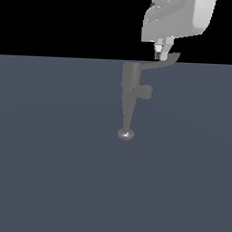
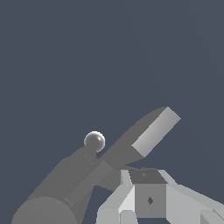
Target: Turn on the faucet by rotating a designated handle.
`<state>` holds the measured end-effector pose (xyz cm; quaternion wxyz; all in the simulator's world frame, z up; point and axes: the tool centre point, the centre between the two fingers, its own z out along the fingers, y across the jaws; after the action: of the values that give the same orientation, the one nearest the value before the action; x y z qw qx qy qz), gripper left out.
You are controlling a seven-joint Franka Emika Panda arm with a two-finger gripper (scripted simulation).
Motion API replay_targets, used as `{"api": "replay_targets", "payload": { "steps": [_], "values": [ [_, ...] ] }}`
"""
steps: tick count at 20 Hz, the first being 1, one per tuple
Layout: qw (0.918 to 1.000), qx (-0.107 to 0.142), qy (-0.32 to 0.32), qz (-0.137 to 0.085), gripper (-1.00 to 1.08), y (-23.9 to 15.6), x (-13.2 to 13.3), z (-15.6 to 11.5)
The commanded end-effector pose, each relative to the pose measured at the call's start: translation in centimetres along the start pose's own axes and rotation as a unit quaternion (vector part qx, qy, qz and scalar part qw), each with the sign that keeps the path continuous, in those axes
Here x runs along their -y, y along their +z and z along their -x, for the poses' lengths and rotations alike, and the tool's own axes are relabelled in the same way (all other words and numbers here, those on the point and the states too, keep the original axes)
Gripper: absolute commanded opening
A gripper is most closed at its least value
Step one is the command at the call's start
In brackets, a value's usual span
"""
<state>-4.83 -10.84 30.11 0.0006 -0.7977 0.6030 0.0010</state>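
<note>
Blue-grey floor carries the faucet [image 1: 129, 97] near the middle of the exterior view; my pincer [image 1: 162, 54] touches the handle [image 1: 161, 64] tip, fingers nearly together, grasp unclear.

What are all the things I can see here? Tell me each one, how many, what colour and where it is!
faucet: one, matte grey, standing on the floor near the middle of the exterior view, under the gripper.
round knob: one, shiny grey, at the thin end of the faucet's stem, at the bottom in the exterior view.
handle: one, thin flat grey lever, sticking out from the top of the faucet toward the exterior view's right, with a bent, wider tip.
side cylinder: one, short grey stub, on the faucet body toward the exterior view's right.
floor: one, dark blue-grey, under everything.
gripper: one, white, right at the handle's tip; open or shut is not clear.
</note>
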Motion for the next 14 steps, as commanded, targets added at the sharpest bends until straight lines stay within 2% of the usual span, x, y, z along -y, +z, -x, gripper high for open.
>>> {"api": "replay_targets", "payload": {
  "steps": [1,14],
  "values": [
    [1.0,-0.001,0.005,-0.001,-1.0,0.1,0.5,-1.2],
    [0.9999,-0.001,0.012,0.0,-1.0,0.2,2.8,-4.6]
  ]
}}
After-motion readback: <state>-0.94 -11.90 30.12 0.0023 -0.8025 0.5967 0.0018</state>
